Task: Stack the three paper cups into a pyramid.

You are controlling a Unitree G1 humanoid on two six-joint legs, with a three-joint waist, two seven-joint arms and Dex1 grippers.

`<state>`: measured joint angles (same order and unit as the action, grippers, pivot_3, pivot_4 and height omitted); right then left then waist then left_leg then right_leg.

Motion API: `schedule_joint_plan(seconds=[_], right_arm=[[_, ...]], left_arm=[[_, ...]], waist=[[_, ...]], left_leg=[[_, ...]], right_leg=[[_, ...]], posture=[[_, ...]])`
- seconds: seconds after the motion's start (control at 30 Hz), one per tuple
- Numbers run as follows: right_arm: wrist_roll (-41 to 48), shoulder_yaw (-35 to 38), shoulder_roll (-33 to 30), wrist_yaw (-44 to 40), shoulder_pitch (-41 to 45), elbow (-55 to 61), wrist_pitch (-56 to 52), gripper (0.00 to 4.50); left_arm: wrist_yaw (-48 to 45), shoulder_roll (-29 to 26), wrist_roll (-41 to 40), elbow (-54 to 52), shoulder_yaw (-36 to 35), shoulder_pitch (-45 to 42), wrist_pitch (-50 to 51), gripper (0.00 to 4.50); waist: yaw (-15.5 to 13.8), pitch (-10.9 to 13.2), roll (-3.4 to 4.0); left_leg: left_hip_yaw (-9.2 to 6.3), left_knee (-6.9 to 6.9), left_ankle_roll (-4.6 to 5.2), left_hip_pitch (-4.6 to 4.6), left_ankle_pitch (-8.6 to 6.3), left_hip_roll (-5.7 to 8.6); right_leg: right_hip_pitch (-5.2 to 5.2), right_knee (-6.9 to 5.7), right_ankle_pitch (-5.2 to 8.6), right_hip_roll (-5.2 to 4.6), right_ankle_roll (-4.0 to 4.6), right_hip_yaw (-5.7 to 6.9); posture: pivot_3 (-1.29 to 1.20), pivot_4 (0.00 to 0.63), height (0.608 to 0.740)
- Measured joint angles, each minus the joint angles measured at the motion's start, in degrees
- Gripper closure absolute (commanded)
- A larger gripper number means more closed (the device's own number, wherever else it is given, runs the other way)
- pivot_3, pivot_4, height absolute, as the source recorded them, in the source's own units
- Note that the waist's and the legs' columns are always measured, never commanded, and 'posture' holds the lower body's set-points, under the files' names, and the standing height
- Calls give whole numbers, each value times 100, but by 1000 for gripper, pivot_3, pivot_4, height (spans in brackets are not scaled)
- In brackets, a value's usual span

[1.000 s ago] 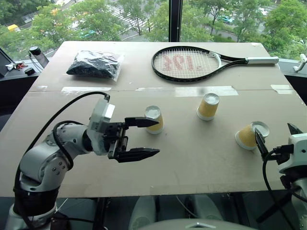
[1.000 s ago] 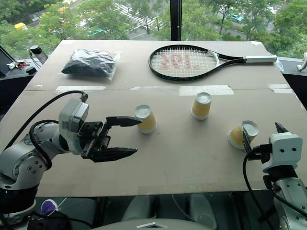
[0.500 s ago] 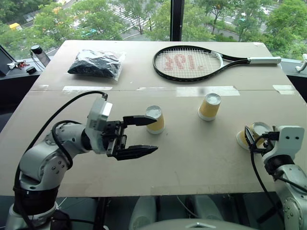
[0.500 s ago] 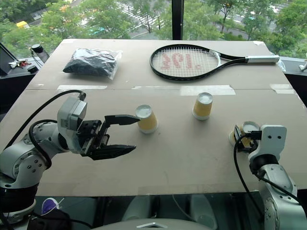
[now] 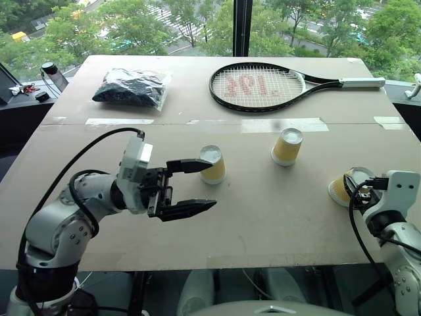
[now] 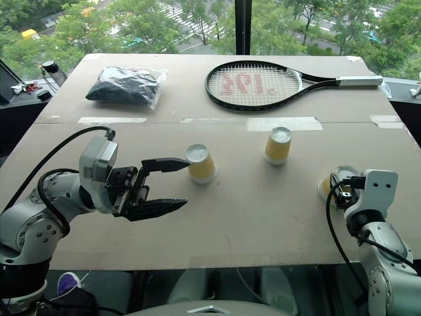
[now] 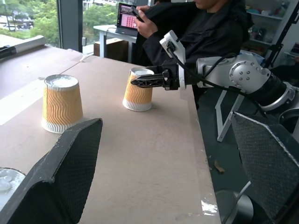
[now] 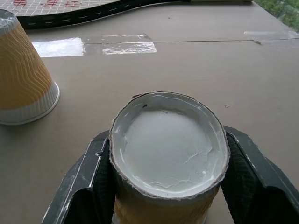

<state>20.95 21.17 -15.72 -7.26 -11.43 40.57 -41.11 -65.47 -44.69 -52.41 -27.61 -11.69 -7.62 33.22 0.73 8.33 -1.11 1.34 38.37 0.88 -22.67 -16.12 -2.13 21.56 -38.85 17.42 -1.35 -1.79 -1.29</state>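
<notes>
Yellow-orange tapered paper cups, three on the table, all upside down: my right gripper (image 8: 163,186) clamps one (image 8: 168,154); my left gripper (image 5: 191,186) gapes, empty, beside another (image 5: 212,164); third (image 5: 287,146) stands apart.

Tan bench (image 5: 263,217), clear tape strips along seam across middle. Far side: floor-to-ceiling window (image 5: 164,26), dark upright mullion (image 5: 241,26) at centre, green treetops and street outside, daylight. Far left: dark side surface (image 5: 26,99) with small items. To right of bench: seated person in dark clothes (image 7: 205,28), laptop (image 7: 125,16) on desk, shelving behind.
</notes>
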Motion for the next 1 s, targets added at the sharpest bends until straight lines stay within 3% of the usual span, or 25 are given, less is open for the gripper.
schedule_joint_plan(seconds=[0.17,0.4,0.63,1.0], right_arm=[[495,-435,-885,-1084,357,324,107,2264],[1299,-1597,-1403,-1935,1995,391,-266,2264],[336,-3228,-1158,-2119,2965,-1170,162,2264],[-204,-3686,-566,-2241,3387,-1901,542,2264]], left_arm=[[284,106,54,94,-278,394,-64,0],[415,275,692,463,-832,1361,-770,0],[359,288,703,416,-1312,1890,-909,0],[134,274,720,180,-1759,2642,-1054,0]], waist=[[66,7,11],[67,11,-3],[5,14,-8],[9,15,-6]], left_leg=[[4,-2,3,7,-2,-5],[-8,-2,4,-1,-2,-3],[-8,-1,4,-7,-2,2],[-10,-4,4,-9,-2,1]], right_leg=[[1,-2,0,9,0,-14],[2,3,-1,-27,1,4],[5,4,-1,-40,1,18],[9,3,-1,-45,1,23]], posture=[[0,150,740],[0,150,740],[0,150,740],[0,150,740]])
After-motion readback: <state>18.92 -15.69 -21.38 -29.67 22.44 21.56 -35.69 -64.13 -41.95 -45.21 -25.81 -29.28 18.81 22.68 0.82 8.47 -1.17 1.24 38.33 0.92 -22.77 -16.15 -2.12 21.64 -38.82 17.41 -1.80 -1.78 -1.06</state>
